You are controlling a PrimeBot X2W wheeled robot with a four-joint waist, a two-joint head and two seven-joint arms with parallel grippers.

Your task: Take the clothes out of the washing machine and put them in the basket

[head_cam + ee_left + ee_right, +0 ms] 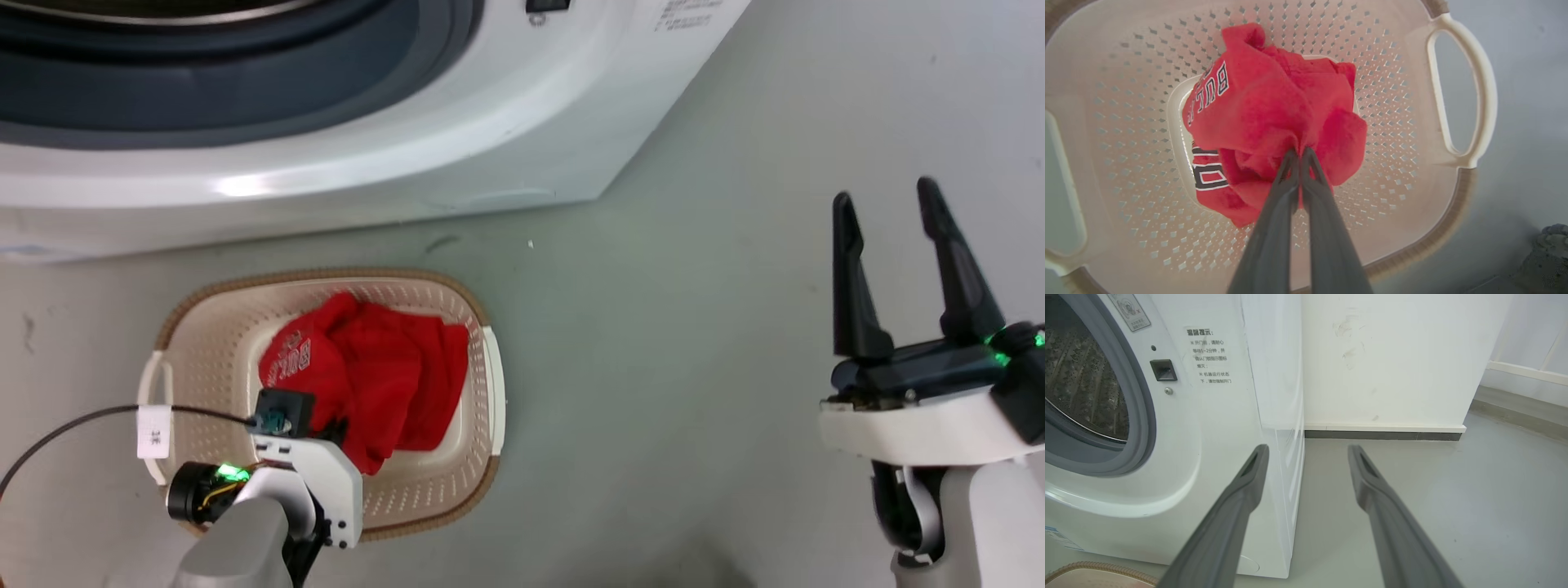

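In front of the washing machine (326, 147), the basket (326, 273) holds the clothes (375, 367), one fold pinched in the closed left hand (1299, 152). This looks like the drop-off step, which next calls for letting go and lifting clear. The right hand (884, 189) gapes empty above grey floor (653, 367) near a white wall (1392, 355).

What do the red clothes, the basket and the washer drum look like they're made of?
The clothes: soft matte fabric, bunching in folds where the left gripper pinches it. The basket: cream moulded plastic, by its smooth, evenly perforated wall; the brown rim looks woven, possibly moulded texture. The drum: perforated metal, probably steel, with a dull grey sheen.
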